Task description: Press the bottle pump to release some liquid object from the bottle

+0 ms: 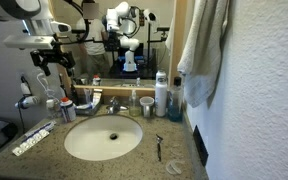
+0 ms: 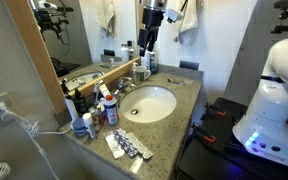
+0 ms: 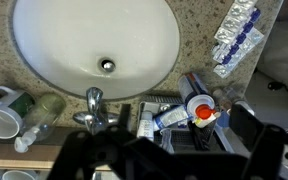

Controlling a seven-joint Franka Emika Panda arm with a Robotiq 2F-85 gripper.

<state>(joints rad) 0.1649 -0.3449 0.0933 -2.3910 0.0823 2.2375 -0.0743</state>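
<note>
Gripper (image 1: 52, 60) hangs high over the cluttered end of the counter (image 1: 179, 162), fingers pointing down and spread apart with nothing between them, on the arm (image 1: 29, 22) that reaches in from above. The bottle (image 1: 134, 103) stands upright behind the sink (image 1: 104, 140), between the faucet (image 1: 112, 102) and a small grey cup (image 1: 147, 108). Its bottle pump (image 1: 134, 89) is untouched, well apart from the gripper.

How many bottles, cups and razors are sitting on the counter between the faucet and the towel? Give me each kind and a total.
Bottles: 3 (pump bottle, white-and-blue bottle, dark bottle)
Cup: 1
Razor: 1
Total: 5
</note>
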